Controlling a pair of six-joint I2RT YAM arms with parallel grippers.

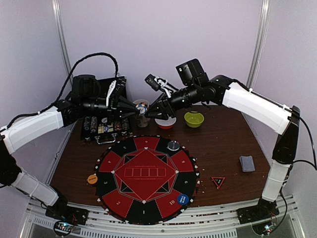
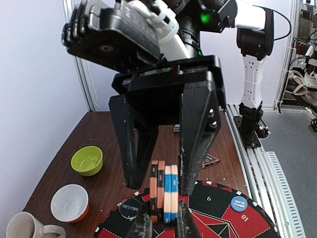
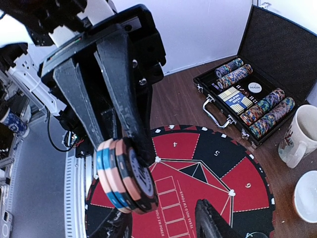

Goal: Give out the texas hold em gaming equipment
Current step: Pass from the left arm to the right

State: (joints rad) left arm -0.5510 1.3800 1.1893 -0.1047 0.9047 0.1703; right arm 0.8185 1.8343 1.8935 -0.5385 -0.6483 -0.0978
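Poker chips (image 3: pixel 126 176) pinched in left tool (image 2: pixel 164 222), right tool (image 2: pixel 162 186) open astride them, over brown table (image 1: pixel 225 148).

Smooth chips (image 3: pixel 124 173), dark wooden table (image 1: pixel 228 144)

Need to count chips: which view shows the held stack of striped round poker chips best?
Right wrist view: the stack of striped round poker chips is close, angled, showing separate edges and one face. Left wrist view shows the stack edge-on; in the top view it cannot be made out.
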